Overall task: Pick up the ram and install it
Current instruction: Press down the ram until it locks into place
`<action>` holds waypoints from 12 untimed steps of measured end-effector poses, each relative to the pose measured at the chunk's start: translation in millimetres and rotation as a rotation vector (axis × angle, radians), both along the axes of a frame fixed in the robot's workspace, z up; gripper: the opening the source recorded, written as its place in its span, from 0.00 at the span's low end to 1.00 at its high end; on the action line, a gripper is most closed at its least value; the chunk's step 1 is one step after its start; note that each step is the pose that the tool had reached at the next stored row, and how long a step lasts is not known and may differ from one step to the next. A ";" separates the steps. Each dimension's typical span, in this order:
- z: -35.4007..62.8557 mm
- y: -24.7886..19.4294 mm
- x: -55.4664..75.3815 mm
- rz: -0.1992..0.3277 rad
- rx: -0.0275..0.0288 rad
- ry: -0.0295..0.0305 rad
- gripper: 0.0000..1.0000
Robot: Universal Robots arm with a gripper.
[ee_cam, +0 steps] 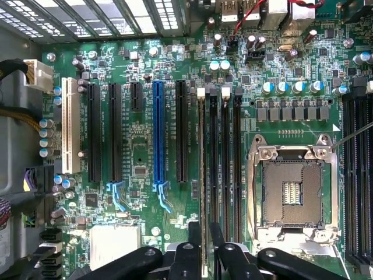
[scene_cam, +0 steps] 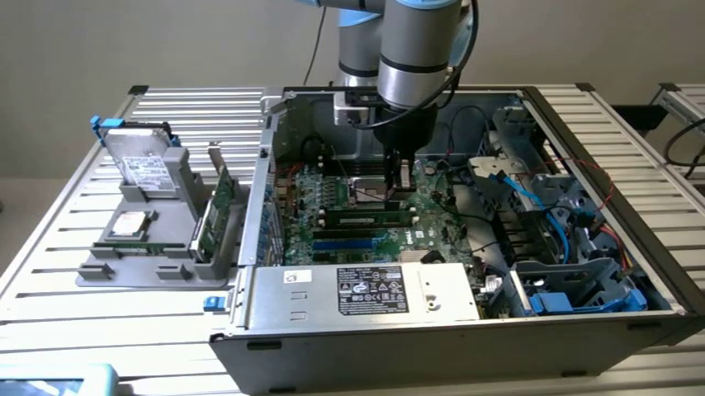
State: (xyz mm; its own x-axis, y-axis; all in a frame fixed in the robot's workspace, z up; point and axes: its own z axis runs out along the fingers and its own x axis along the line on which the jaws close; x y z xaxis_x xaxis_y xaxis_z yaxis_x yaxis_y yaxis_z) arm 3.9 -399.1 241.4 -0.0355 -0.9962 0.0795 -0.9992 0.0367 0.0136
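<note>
While the exterior view takes in the whole open computer case [scene_cam: 463, 272] lying on a slatted table [scene_cam: 66, 239], the wrist view looks straight down on the green motherboard [ee_cam: 140, 151] with its empty CPU socket [ee_cam: 291, 192] and rows of long slots, among them a blue slot [ee_cam: 158, 137] and a white slot [ee_cam: 71, 125]. In the exterior view the arm reaches down into the case, with the gripper [scene_cam: 404, 173] low over the board near the CPU area; blue cables [scene_cam: 529, 194] and a drive cage lie toward the exterior view's right, and the power supply [scene_cam: 364, 293] with its label sits at the near edge. Outside the case, on the exterior view's left, a grey parts stand [scene_cam: 144, 239] holds a hard drive [scene_cam: 144, 161] and an upright green expansion card [scene_cam: 224, 198]. In the wrist view the gripper [ee_cam: 205, 256] is part open around the ram [ee_cam: 203, 175], seen edge-on as a thin strip running between the fingers [ee_cam: 187, 259], in one of the dark memory slots [ee_cam: 226, 163] beside the socket.
</note>
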 end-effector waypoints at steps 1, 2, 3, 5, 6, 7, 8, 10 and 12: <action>0.0 0.0 0.0 0.000 0.0000 0.0000 0.20; 0.0 0.0 0.0 0.000 0.0000 0.0000 0.20; 0.0 0.0 0.0 0.000 -0.0001 0.0000 0.20; 0.0 0.0 0.0 0.000 -0.0001 0.0000 0.18; 0.0 0.0 0.0 0.000 -0.0001 0.0000 0.11; 0.0 0.0 0.0 0.000 -0.0001 0.0000 0.11; 0.0 0.0 0.0 0.000 -0.0001 0.0000 0.11; 0.0 0.0 0.0 0.000 -0.0001 0.0000 0.11; 0.0 0.0 0.4 0.000 -0.0003 0.0001 0.11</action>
